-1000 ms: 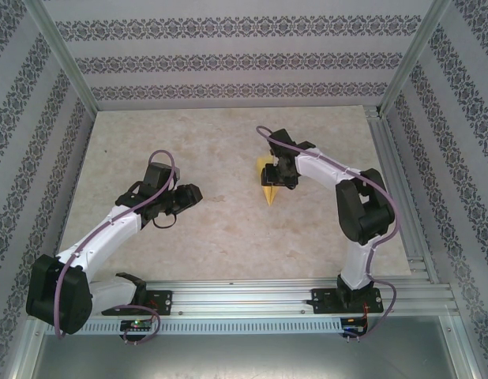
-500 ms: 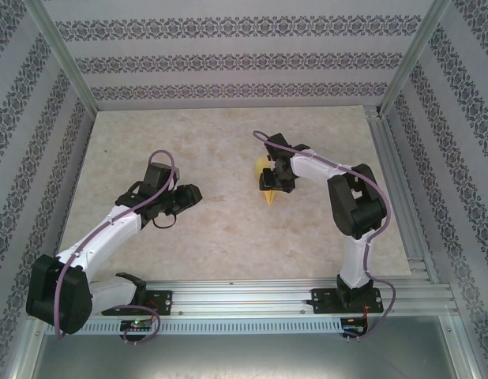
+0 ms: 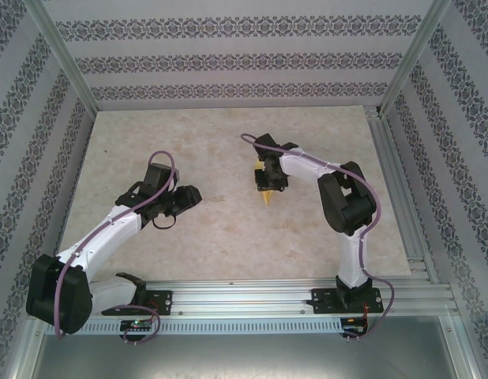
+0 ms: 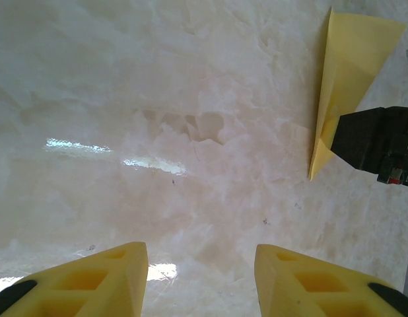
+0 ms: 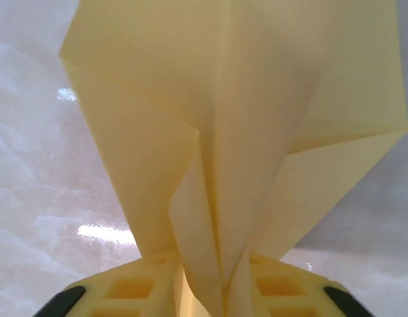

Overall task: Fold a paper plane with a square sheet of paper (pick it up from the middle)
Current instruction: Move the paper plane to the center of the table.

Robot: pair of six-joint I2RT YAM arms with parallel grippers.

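Near mid-table, slightly right of centre, I've got the paper plane (image 3: pixel 266 196) with the right gripper (image 3: pixel 266 182) on top of it. From the top cam the pointed nose shows past the gripper, aimed at the near edge, and a strip of the tail shows on the far side; the rest is under the wrist.

On the right wrist cam the right gripper (image 5: pixel 214 292) has its fingers (image 5: pixel 135 290) drawn in narrow w/ the plane's (image 5: pixel 237 125) centre fold pinched btw them (paper fills the whole gap). Wings flare out left and right beyond the tips. So: clamped on the plane along the keel. Can't tell if the plane is off the table (image 3: pixel 228 237) or resting on it.

Left gripper (image 3: pixel 190 195) sits left of centre, about mid-depth btw near and far edges, well apart from the plane. On the left wrist cam the left gripper (image 4: pixel 201 281) has its fingers (image 4: pixel 92 285) standing apart at moderate width, bare tabletop btw them.

Same view has the plane (image 4: pixel 352 66) at upper right: narrow dart, nose toward the cam, wide tail away. The black body of the right gripper overlaps its right side near the nose.
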